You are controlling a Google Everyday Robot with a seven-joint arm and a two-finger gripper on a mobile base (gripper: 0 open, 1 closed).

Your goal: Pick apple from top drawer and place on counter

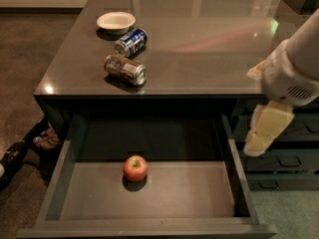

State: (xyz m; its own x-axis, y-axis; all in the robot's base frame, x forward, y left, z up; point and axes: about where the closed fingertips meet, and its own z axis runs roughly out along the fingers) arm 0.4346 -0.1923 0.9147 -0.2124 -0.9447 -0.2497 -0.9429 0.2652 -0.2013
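Observation:
The red apple [135, 168] sits on the flat bottom of the open top drawer [65, 180], left of its middle and about halfway back. The glossy dark grey counter [199, 39] stretches behind and above the drawer. My gripper [265, 131], pale yellow under a white wrist, hangs at the right, just outside the drawer's right wall and above it. It is well to the right of the apple and holds nothing.
On the counter's left part lie two soda cans on their sides, a blue one [131, 42] and a silver-brown one [125, 69], with a white bowl [115, 21] behind them. Narrower stacked drawers [281, 163] stand at the right. Dark objects [20, 153] lie on the floor at the left.

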